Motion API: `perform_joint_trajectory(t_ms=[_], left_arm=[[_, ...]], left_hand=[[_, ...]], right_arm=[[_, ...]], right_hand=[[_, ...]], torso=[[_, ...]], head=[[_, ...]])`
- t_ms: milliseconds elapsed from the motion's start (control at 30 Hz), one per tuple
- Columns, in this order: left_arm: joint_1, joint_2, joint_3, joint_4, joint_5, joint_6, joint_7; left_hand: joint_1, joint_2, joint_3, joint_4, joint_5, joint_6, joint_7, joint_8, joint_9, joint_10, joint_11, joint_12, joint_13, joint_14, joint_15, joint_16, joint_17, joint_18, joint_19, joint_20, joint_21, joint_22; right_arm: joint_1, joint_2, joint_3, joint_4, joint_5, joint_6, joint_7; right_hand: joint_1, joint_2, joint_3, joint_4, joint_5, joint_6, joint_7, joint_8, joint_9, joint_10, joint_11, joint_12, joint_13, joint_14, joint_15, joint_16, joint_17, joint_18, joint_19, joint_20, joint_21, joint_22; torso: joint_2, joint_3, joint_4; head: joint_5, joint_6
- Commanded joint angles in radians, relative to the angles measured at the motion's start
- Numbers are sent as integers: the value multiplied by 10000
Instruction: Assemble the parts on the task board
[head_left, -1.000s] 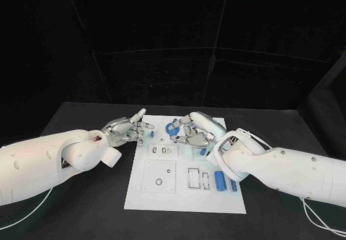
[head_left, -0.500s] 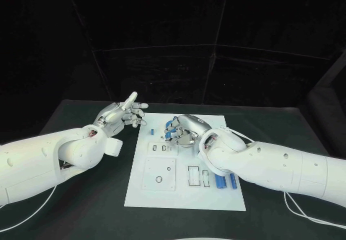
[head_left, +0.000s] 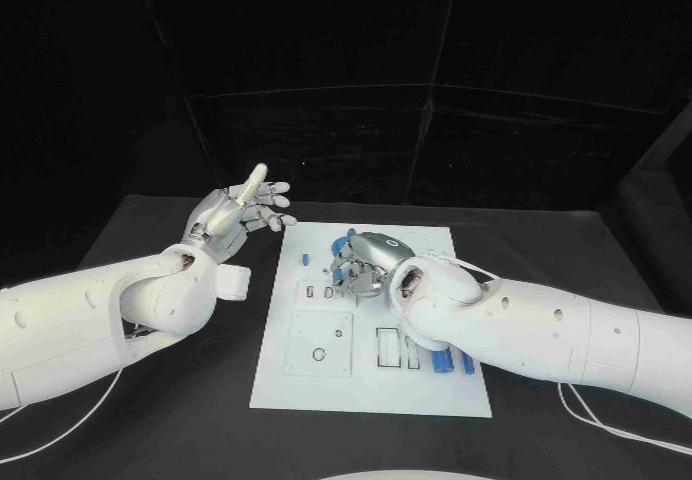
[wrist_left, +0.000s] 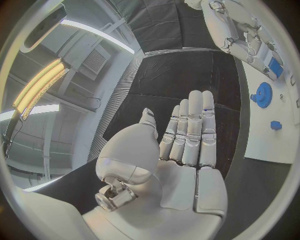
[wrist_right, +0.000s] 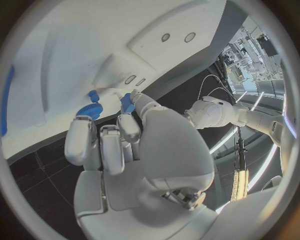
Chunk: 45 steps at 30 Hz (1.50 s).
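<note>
Several small blue parts lie on the white board (head_left: 310, 385), which sits flat in the middle of the black table (head_left: 159, 420). At the far end a toothed blue gear (wrist_left: 262, 94) sits just beside the right hand (head_left: 366, 262), which is lowered over that end of the board with fingers curled downward; whether it pinches a part I cannot tell. A little blue peg (head_left: 303, 257) lies near the left edge, and blue cylinders (head_left: 441, 360) rest beside the right forearm. These pieces look like hard moulded plastic: light, stiff, smooth and probably slippery, so I would take the gear by its rim and the cylinders across their middle. Off the board's left side, the left hand (head_left: 238, 218) is raised, holding nothing, fingers straight and close together.
</note>
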Motion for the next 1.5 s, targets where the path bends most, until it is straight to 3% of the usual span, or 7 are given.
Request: perform_joint_trajectory(t_ms=[33,400,600,1000,1500], left_arm=[[18,31,11,47,198,-226,484],[18,110,11,64,206,-161,365],[18,147,11,57,206,-179,265],[19,253,12,18,205,-125,159],[19,303,12,-30,205,-149,41]], left_hand=[[112,31,15,-68,14,-86,-11,57,-14,-24,37,-62,-42,-84,11,-48,-26,132,-42,15,-79,-24],[108,53,23,-68,14,-100,-6,85,-30,-29,42,-83,-108,-84,16,-81,-71,135,-30,23,-122,-64],[109,46,20,-73,12,-111,-2,91,-36,-35,46,-91,-131,-82,18,-91,-85,136,-24,25,-135,-77],[117,51,25,-80,14,-116,-1,100,-41,-36,47,-96,-152,-76,19,-98,-98,136,-17,27,-147,-88],[145,60,42,-108,15,-151,8,115,-60,-48,54,-113,-213,-57,22,-114,-134,138,9,31,-177,-121]], right_arm=[[8,45,-2,32,-541,705,-486],[-24,93,-20,140,-750,1291,-794],[-31,141,-22,104,-779,1380,-890],[-45,210,-24,55,-789,1439,-1059],[-49,241,-26,-5,-769,1493,-1157]], right_hand=[[-53,39,56,-27,-43,66,2,20,14,4,-22,-46,-14,663,-45,-40,754,-132,6,7,11,-12],[-89,-8,47,-36,-70,62,7,7,12,-16,-16,-84,-39,656,-42,-58,728,-127,-13,8,-2,-39],[-119,-39,39,-37,-80,53,13,-4,10,-41,-12,-136,-76,647,-39,-81,694,-122,-33,9,-15,-69],[-169,-63,31,-24,-86,37,22,-22,7,-59,-4,-177,-105,639,-35,-100,666,-116,-54,12,-29,-99],[-383,-300,-21,-5,-54,-207,96,-186,-19,-294,53,-618,-422,594,8,-230,485,-63,-231,45,-158,-379]], torso=[[-2,2,-2],[-1,14,4],[-2,-5,5],[-2,5,1],[-1,5,9]], head=[[-9,-8],[0,-48],[-18,-57],[19,-83],[-4,-109]])
